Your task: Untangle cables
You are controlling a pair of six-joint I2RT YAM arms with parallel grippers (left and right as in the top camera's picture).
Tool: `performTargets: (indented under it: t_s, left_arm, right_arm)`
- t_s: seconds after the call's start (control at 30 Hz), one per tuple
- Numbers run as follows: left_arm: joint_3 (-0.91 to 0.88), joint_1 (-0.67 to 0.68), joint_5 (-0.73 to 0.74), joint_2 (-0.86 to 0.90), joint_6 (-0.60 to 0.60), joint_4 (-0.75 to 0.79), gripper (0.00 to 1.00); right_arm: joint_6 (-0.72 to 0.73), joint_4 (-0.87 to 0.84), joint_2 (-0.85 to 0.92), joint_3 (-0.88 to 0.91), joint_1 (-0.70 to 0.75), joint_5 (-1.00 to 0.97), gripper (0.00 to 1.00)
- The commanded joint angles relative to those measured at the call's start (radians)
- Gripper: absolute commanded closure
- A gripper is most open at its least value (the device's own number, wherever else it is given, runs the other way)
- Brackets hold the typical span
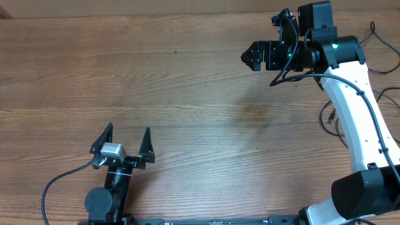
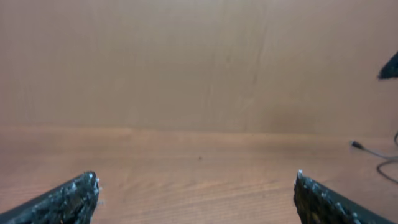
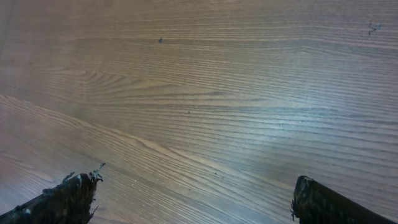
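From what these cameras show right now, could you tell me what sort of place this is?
Probably a robotics lab workbench: a bare wood-grain table, two robot arms holding the left gripper and right gripper open above it, and thin black cables lying at its right side.

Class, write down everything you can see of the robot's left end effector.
The left end effector is black, with two pointed fingers spread wide in a V, open and holding nothing. A small silver block sits at its base, where a black cable curves away. It is over the wooden table near the robot's own edge, pointing toward the far side.
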State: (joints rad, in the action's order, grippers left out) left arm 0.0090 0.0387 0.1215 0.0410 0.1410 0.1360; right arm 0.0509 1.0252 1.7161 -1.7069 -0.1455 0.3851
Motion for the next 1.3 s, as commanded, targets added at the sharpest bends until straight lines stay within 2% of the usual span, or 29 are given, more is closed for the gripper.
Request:
performTargets:
  t_s: [0.0, 0.2, 0.47, 0.57, 1.27]
  left_arm:
    - [-0.004, -0.028, -0.025, -0.038, 0.017, -0.067, 0.00]
    - [-0.004, -0.060, -0.025, -0.039, 0.016, -0.208, 0.00]
    - [-0.004, -0.061, -0.044, -0.039, -0.021, -0.211, 0.00]
    - [-0.004, -0.061, -0.042, -0.038, -0.068, -0.211, 0.00]
    - [-0.004, -0.092, -0.079, -0.039, -0.137, -0.211, 0.00]
  right_arm:
    - [-0.007, -0.003, 0.003, 0.002, 0.001, -0.002, 0.00]
    - [-0.007, -0.003, 0.003, 0.002, 0.001, -0.002, 0.00]
    - [-0.007, -0.003, 0.003, 0.002, 0.001, -0.002, 0.00]
    - [-0.007, -0.003, 0.003, 0.002, 0.001, -0.002, 0.00]
    - [-0.007, -0.003, 0.003, 0.002, 0.001, -0.002, 0.00]
